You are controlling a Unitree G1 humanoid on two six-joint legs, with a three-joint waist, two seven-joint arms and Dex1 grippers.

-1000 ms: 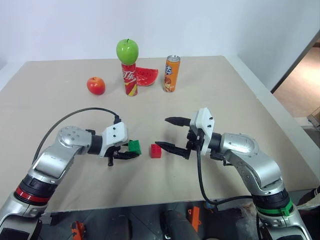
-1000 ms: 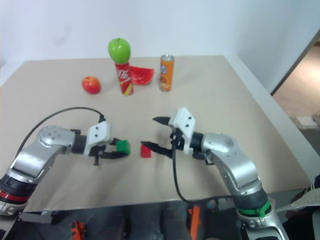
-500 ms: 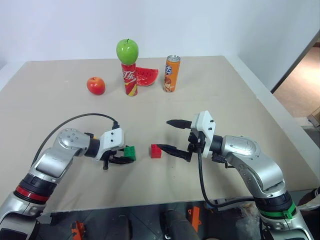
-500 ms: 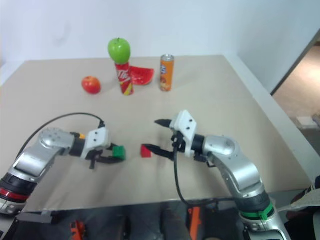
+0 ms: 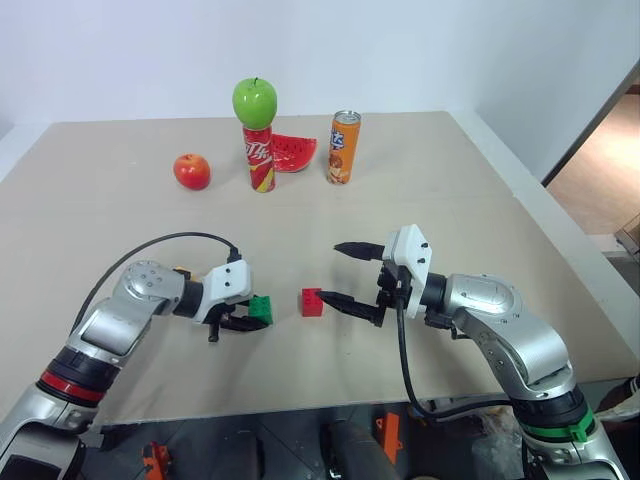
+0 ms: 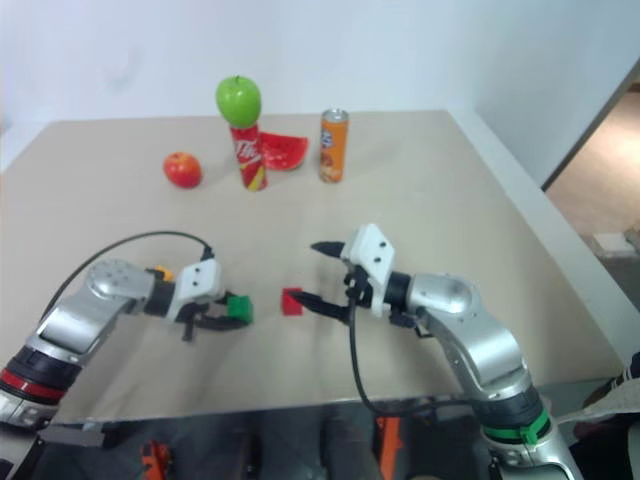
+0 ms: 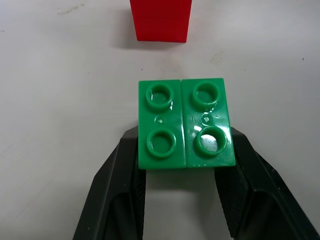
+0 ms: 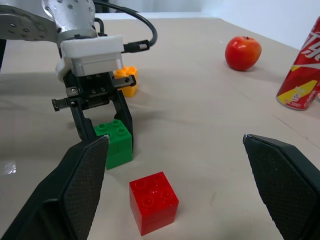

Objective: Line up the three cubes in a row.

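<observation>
Beige tabletop (image 5: 450,200), bounded behind by a pale wall; contents are listed from the robot's left to its right.

Far row: a red apple (image 5: 192,171) is set apart at the left; a red soda can (image 5: 259,158) is stood upright with a green apple (image 5: 254,102) balanced on its top; a watermelon slice (image 5: 293,152) is laid just behind and beside that can; an orange soda can (image 5: 343,147) is stood upright at the right end.

Near row: the left gripper (image 5: 250,318) is clenched on the green cube (image 5: 261,308), which is held at table level. In the left wrist view the two black fingers (image 7: 117,190) are seen pressed against opposite sides of the green cube (image 7: 185,123), its four studs facing the camera, with the red cube (image 7: 161,20) lying just past it on the table. The red cube (image 5: 312,301) is found near the green one, apart from it, between the two grippers. The right gripper (image 5: 342,273) is spread wide and holds nothing; its lower fingertip is brought close to the red cube's right side.

The yellow-orange cube (image 8: 126,80) is shown plainly in the right wrist view, resting on the table behind the left gripper's white housing; in the right eye view it appears as a small orange patch (image 6: 162,272) beside the left wrist. That same wrist view also takes in the red apple and part of the red soda can.
</observation>
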